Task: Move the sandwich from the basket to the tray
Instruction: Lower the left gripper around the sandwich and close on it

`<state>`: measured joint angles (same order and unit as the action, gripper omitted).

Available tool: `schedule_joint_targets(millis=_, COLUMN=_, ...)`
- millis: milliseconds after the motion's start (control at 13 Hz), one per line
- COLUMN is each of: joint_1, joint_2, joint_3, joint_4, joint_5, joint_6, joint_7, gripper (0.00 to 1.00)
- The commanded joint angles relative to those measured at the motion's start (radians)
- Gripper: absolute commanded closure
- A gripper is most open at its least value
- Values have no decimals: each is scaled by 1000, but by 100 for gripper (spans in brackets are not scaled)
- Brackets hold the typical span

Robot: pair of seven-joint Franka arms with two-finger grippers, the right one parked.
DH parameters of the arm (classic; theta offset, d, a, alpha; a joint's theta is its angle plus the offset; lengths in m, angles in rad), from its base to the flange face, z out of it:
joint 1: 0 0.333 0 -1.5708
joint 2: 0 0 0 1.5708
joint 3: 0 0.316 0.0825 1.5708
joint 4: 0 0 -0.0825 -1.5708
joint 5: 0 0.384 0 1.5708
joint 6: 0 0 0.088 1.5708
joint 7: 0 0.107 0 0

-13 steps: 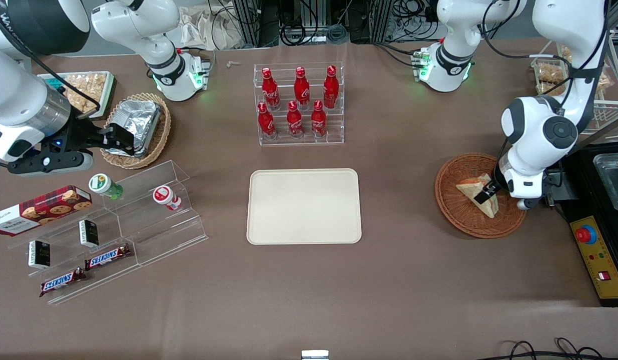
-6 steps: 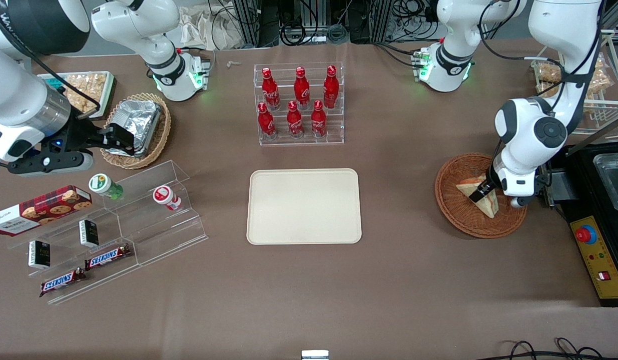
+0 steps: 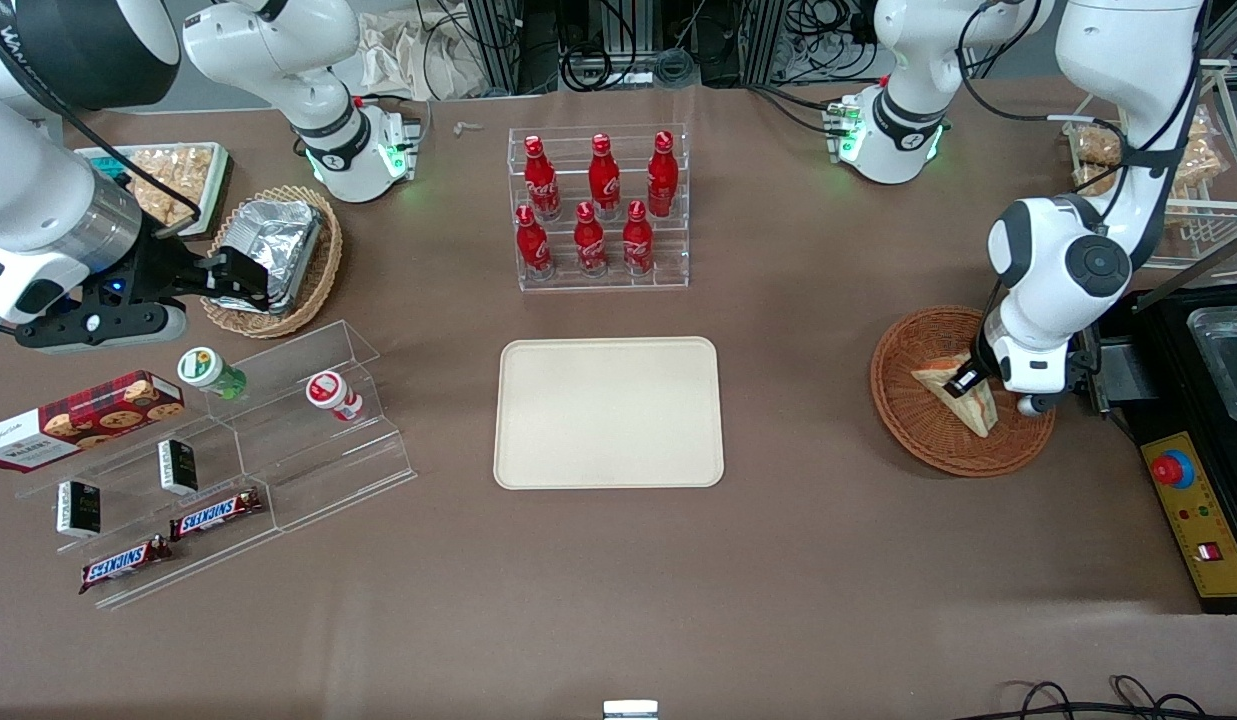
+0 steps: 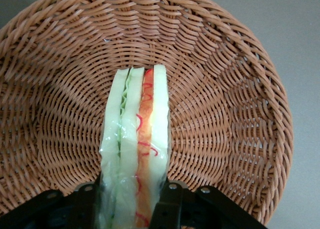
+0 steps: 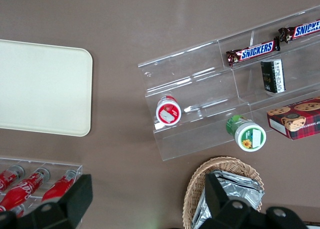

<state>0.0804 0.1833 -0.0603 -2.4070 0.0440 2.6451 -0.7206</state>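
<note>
The sandwich [image 3: 946, 385], a pale wedge in clear wrap with a red and green filling edge [image 4: 135, 134], lies in the reddish-brown wicker basket [image 3: 908, 425] toward the working arm's end of the table. My left gripper [image 3: 966, 381] reaches down into the basket and is shut on the sandwich's thick end. In the left wrist view the gripper [image 4: 131, 198] has a black finger [image 4: 171, 204] pressed against each flat side of the wedge, and basket weave [image 4: 225, 114] lies all around. The cream tray [image 3: 608, 412] sits mid-table with nothing on it.
A clear rack of red bottles [image 3: 598, 205] stands farther from the front camera than the tray. Stepped acrylic racks with snacks [image 3: 208, 460] and a tan basket holding foil [image 3: 278, 255] lie toward the parked arm's end. A black box with a red button [image 3: 1193, 500] adjoins the basket.
The left arm's wrist has moved a little lower, and the fingers now sit against the sandwich's sides. The sandwich stays in the basket.
</note>
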Motion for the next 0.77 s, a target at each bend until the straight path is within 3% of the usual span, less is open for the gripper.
schedule_joint_targets(millis=0, joint_1=-1, joint_2=-33, joint_3=-4, joint_4=-14, joint_5=11, joint_6=7, joint_7=9, gripper=100)
schedule_joint_targets(millis=462, joint_1=-4, joint_2=-137, joint_3=-24, joint_4=80, joint_5=13, joint_6=-210, joint_7=127, gripper=100)
schedule_joint_targets(millis=692, joint_1=-5, joint_2=-139, joint_3=-78, joint_4=297, joint_5=11, joint_6=-495, joint_7=136, gripper=100)
